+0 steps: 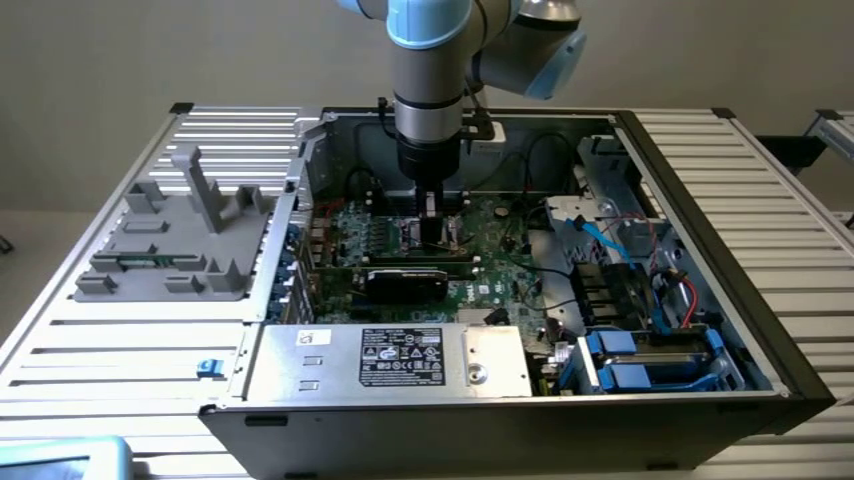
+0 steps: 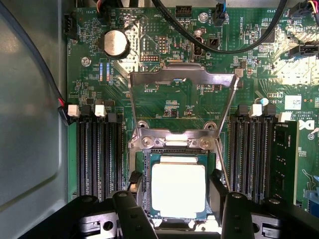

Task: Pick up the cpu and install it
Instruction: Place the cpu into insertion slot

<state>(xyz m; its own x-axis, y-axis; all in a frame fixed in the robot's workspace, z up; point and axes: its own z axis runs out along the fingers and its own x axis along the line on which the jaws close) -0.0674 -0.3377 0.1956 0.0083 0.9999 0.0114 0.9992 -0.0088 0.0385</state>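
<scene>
We see open computer case (image 1: 467, 440) on slatted worktop (image 1: 120, 340). Green motherboard (image 2: 164, 99) inside, metal load frame (image 2: 182, 75) flipped up. Gripper (image 1: 438, 230) low over socket (image 2: 143, 167), fingers (image 2: 130, 211) spread wide, holding nothing; we note gaps either side of cpu (image 2: 178, 190). Cpu: small flat square, shiny silver top, thin tan-green rim, lying level in socket.

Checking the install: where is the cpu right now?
In the wrist view, the cpu lies in its socket, beside the raised metal frame, between the memory slots.
</scene>
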